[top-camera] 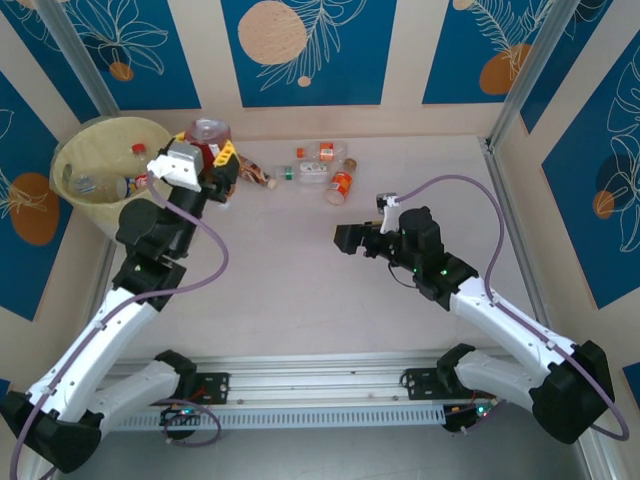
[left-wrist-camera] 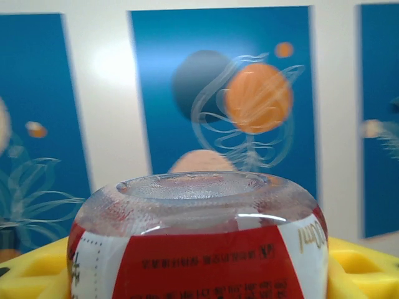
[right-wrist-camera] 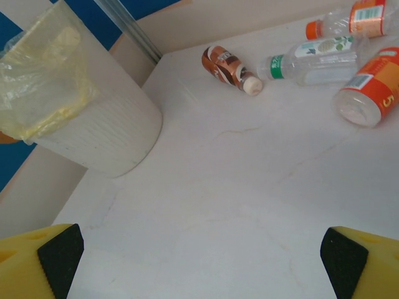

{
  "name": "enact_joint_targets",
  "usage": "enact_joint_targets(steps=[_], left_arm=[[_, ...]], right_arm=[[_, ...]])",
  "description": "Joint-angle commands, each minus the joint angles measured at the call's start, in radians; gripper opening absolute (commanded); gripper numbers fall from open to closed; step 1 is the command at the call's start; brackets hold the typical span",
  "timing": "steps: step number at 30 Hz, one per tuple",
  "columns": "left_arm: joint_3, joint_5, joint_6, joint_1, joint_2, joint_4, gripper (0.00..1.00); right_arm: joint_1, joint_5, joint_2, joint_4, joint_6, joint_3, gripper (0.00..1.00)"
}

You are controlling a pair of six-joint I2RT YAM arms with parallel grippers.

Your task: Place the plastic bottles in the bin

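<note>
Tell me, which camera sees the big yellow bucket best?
The top external view: the bin shows its open top from above, with bottles inside. The right wrist view catches its side wall and bag liner.

Near the bin [right-wrist-camera: 106, 134] lie plastic bottles [right-wrist-camera: 312, 59] (on their sides).

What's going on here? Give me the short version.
The left arm's jaws are shut on a red-labelled bottle, held up close beside the bin, which already has a few bottles in it. The right arm's jaws are open above the table; several more bottles lie at the far side.
</note>
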Motion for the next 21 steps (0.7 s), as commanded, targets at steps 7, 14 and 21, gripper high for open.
enact_joint_targets(steps=[7,14,21], left_arm=[[0.195,-0.084,-0.083,0.318,0.116,-0.074,0.0],[0.328,-0.164,-0.118,0.458,0.238,-0.205,0.0],[0.372,-0.475,-0.542,0.537,0.367,-0.303,0.0]], right_arm=[[0.03,0.003,0.011,0.018,-0.041,0.047,1.0],[0.036,0.051,-0.04,-0.004,-0.053,0.02,1.0],[0.036,0.067,-0.048,-0.002,-0.053,0.015,1.0]])
